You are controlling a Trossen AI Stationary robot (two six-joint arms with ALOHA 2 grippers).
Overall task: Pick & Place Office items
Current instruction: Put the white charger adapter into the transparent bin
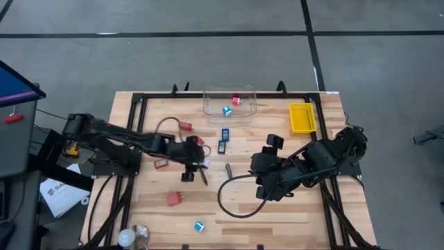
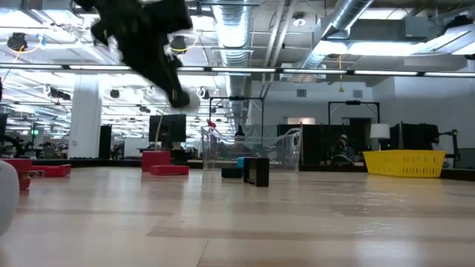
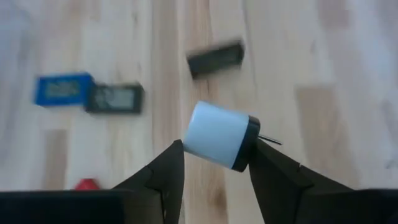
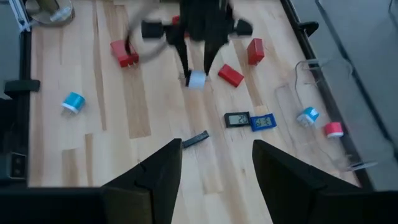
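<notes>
My left gripper (image 1: 202,169) hangs over the middle of the table, shut on a small pale-blue piece with a dark end and silver pin (image 3: 217,137). The right wrist view also shows this piece (image 4: 196,79). On the boards lie red blocks (image 1: 174,198) (image 1: 161,164) (image 1: 186,126), another blue-and-white piece (image 1: 199,226), two flat rectangles (image 1: 225,133) (image 1: 222,146) and a short dark stick (image 1: 228,169). My right gripper (image 4: 214,177) is open and empty, right of the stick, pointing toward the table's left. My left gripper pinches the pale-blue piece between its two fingers, one on the pale body's side (image 3: 189,146) and the other by the dark end (image 3: 252,149). The fingers come from above, pointing down. The piece is lifted clear of the table, its pin pointing sideways.
A clear plastic tub (image 1: 229,102) at the far edge holds a red piece (image 1: 236,100) and a blue piece (image 1: 227,110). A yellow tray (image 1: 302,117) sits far right. A white bulb-like object (image 1: 126,238) lies at the near left corner. A black cable loops near my right arm (image 1: 229,196).
</notes>
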